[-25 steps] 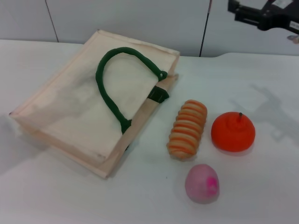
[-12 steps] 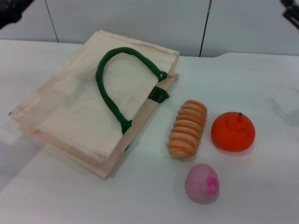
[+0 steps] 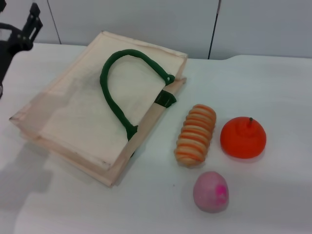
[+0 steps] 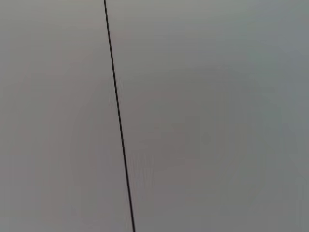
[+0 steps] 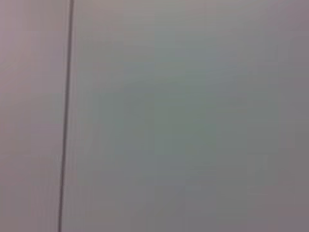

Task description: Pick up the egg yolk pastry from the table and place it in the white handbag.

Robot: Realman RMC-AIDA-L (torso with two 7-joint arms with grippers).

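The white handbag (image 3: pixel 92 112) lies flat on the table at the left of the head view, its dark green rope handle (image 3: pixel 114 92) on top. No pale cream-tan egg yolk pastry shows in any view; it is hidden or out of view. My left gripper (image 3: pixel 19 31) is high at the far left edge, above the table beyond the bag's far left corner. My right gripper is out of view. Both wrist views show only a grey wall panel with a dark seam (image 4: pixel 118 121).
To the right of the bag lie a long orange-striped ridged bread (image 3: pixel 196 135), an orange fruit (image 3: pixel 243 137) and, nearer the front, a pink-purple ball (image 3: pixel 210 191). The white table (image 3: pixel 273 92) meets a grey wall at the back.
My right gripper has left the view at the upper right. My left gripper has come into view at the upper left. The things on the table have not moved.
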